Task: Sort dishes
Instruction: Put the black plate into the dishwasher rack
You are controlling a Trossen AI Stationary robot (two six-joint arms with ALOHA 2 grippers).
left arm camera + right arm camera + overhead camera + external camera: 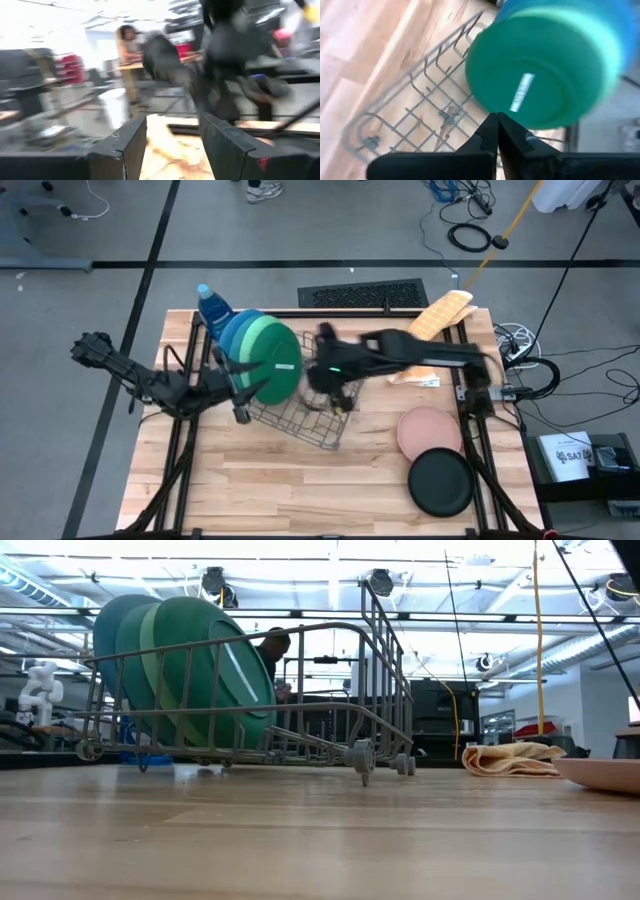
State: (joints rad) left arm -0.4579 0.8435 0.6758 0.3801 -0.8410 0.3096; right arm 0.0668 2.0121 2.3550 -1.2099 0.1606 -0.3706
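Blue (226, 330), light green (245, 340) and dark green (277, 362) plates stand in the rack (305, 418) near the surface's (300, 480) far-left corner. Pink (428, 430) and black (440, 482) plates lie at the near-right corner. Left claw (240, 395) stands apart over the plates in the rack, empty; right claw (496, 131), pressed together, hangs over the rack.

My two arms are dark, jointed and slim, a green light glowing on the right one, and each ends in flat, angular black fingers (225, 147) with a small red mark on one.
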